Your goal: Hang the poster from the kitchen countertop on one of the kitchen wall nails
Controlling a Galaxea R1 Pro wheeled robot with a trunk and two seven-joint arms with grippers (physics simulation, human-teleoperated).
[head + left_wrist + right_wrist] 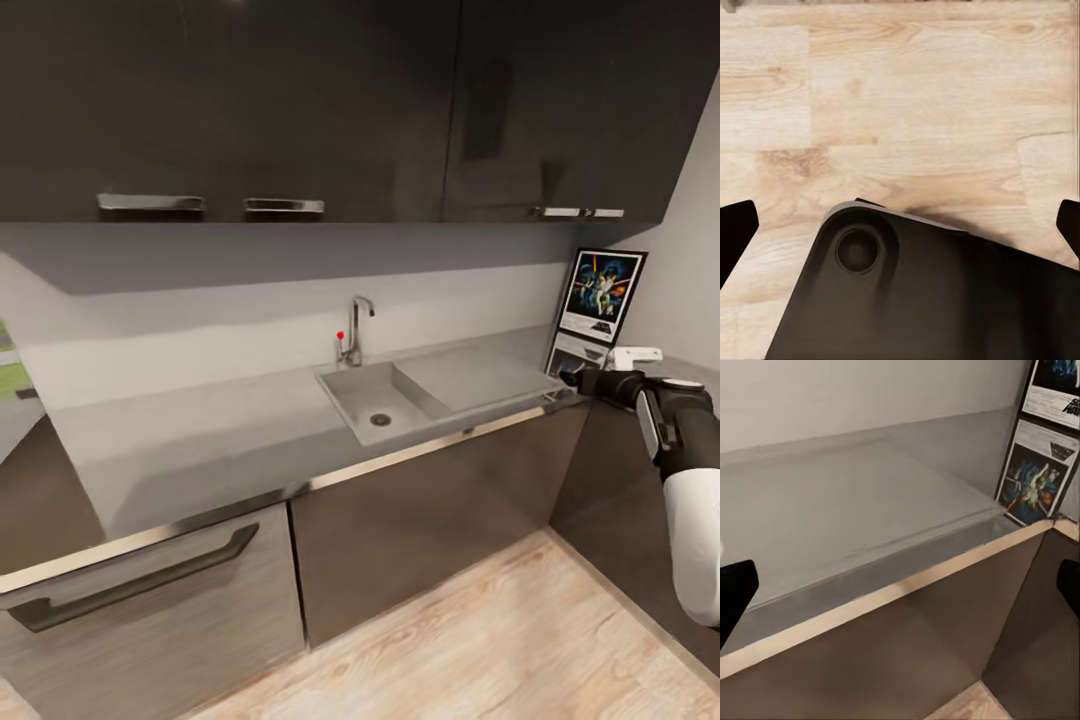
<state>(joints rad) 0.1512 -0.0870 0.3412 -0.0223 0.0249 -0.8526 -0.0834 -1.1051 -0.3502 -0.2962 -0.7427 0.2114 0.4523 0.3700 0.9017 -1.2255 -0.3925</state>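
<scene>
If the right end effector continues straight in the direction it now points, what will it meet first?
Probably the front edge of the kitchen countertop, beside the sink's draining board. The right end effector aims left of the poster, though depth is unclear.

In the right wrist view the poster is cut by the picture's edge, so only the lower part of its artwork and the white strip below with part of the lettering show, and its upside-down reflection in the countertop runs off the same edge. In the head view the right gripper is too small and dark against the countertop's edge to tell how its jaws stand, and the arm behind it runs out of the picture. The left gripper's fingertips show as dark tips at opposite edges of the left wrist view, a black rounded part of the robot hiding the wooden floor beneath.
</scene>
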